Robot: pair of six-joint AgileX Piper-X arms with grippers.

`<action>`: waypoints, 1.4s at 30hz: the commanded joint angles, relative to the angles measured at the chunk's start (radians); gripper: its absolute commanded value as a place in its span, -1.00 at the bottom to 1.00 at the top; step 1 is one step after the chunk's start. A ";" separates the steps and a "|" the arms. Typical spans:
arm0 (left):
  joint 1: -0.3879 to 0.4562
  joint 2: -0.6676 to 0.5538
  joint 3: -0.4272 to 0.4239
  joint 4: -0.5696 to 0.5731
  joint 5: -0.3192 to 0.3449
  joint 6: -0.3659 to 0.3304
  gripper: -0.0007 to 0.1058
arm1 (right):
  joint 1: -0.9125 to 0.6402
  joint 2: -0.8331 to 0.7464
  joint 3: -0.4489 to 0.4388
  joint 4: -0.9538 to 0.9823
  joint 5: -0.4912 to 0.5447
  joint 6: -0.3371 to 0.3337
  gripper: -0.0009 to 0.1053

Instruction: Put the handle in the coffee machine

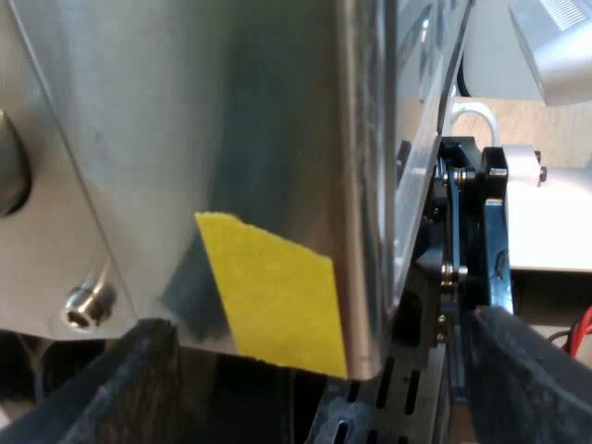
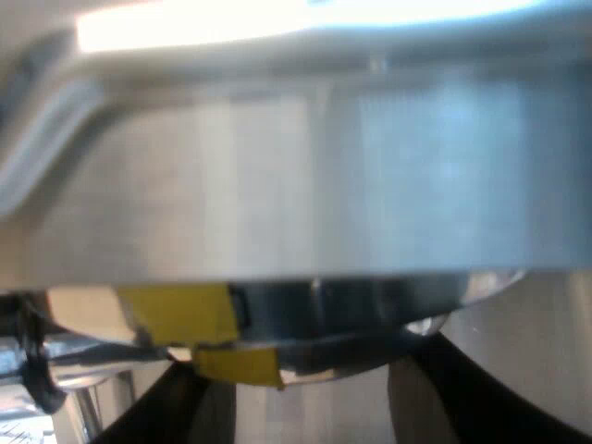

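The espresso machine [image 1: 185, 120] is a brushed steel body very close to my left gripper [image 1: 319, 333]. That gripper is open, its black fingers [image 1: 139, 379] wide apart on either side of the machine's lower corner, where a yellow tape patch [image 1: 277, 296] is stuck. In the right wrist view the machine's steel front [image 2: 324, 185] hangs just above my right gripper [image 2: 310, 356]. It is open, with a dark metal rim [image 2: 351, 324] under the steel body near the tips and yellow tape [image 2: 180, 310] beside it. Whether it touches the rim I cannot tell.
A slotted dark drip grate [image 1: 370, 407] lies under the machine's corner. A bolt [image 1: 85, 305] sticks out of the steel panel. Past the machine's edge stands a black and blue mechanical part [image 1: 481, 222], with a white object [image 1: 555, 46] and a pale tabletop [image 1: 555, 231] behind it.
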 commanded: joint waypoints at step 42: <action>0.127 -0.261 -0.171 0.264 -0.352 -0.103 0.25 | -0.007 -0.032 -0.020 -0.088 -0.003 -0.005 -0.23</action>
